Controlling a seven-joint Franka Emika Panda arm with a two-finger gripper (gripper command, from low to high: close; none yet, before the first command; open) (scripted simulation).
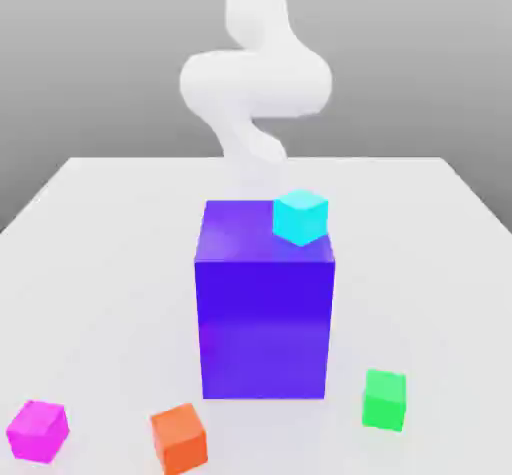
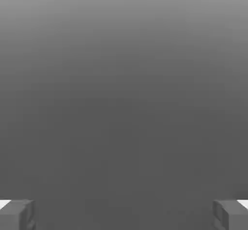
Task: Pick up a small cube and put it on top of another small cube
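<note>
Four small cubes show in the exterior view: magenta cube at seven o'clock, orange cube beside it, cyan cube atop the blue block mid-worktop, green cube at five o'clock. The tool is spread wide, gripping nothing.

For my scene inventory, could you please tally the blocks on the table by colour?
Magenta small cube: 1
Orange small cube: 1
Green small cube: 1
Cyan small cube, on top of the big block: 1
Blue big block: 1
Total: 5
</note>
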